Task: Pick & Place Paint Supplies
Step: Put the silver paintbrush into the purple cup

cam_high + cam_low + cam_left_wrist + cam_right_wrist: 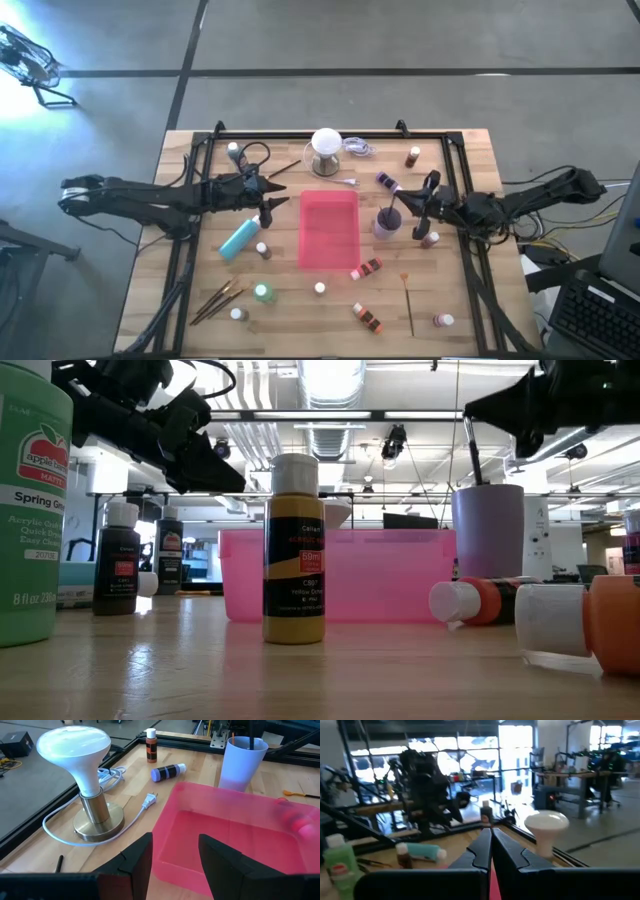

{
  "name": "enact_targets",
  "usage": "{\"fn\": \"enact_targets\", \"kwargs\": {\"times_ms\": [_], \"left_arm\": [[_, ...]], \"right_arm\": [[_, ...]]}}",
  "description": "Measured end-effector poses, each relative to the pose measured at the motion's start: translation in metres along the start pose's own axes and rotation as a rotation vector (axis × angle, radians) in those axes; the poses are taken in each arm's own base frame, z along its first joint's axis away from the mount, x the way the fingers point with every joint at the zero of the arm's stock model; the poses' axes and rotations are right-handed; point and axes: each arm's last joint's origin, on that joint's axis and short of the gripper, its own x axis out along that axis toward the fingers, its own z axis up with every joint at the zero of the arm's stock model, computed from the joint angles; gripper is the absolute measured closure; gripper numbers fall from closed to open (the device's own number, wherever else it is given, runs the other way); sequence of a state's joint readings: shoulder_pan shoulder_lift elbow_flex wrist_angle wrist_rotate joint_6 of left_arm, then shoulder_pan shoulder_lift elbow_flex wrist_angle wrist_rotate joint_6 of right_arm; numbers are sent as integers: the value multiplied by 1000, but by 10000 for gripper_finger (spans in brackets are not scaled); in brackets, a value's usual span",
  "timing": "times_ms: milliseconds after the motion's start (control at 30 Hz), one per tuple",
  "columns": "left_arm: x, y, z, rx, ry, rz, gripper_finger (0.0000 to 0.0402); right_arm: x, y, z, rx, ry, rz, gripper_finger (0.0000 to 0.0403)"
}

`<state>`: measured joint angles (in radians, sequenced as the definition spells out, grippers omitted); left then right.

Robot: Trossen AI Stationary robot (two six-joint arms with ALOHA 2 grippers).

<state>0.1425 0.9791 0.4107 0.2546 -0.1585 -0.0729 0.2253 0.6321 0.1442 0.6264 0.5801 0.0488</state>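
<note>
From above, the left pincer [270, 195] hangs over the tabletop [150, 260] at about nine o'clock from the pink tray [329, 229], its fingers parted narrowly and holding nothing; its wrist view confirms this, showing the gap between the two fingers and the tray's near wall [200, 865]. Just below it lies the teal bottle [239, 238], with a small bottle [262, 250] beside it and brown-handled brushes [218, 297] toward seven o'clock. The lamp with its white bulb [326, 143] stands at twelve o'clock of the tray; the left wrist view also shows its brass base [98, 818] and white cord. The low view alone reads a yellow bottle [293, 550] upright before the tray. At three o'clock stands a lilac cup [387, 222] with a brush handle [470, 448] rising from it. The right pincer [428, 192] is just beyond, pressed fully closed.
</note>
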Motion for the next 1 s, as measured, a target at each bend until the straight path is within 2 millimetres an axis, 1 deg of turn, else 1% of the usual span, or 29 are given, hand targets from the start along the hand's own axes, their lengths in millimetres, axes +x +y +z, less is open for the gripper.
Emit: {"fn": "enact_targets", "kwargs": {"times_ms": [167, 500, 767, 1000], "left_arm": [[0, 0, 0, 2, 0, 0, 236], [0, 0, 0, 2, 0, 0, 236], [0, 0, 0, 2, 0, 0, 236], [0, 0, 0, 2, 0, 0, 236]], "right_arm": [[1, -1, -11, -8, 44, -53, 395], [5, 6, -28, -53, 139, -32, 394], [4, 13, -37, -22, 189, 1, 394], [4, 15, -41, -38, 214, 11, 394]]}}
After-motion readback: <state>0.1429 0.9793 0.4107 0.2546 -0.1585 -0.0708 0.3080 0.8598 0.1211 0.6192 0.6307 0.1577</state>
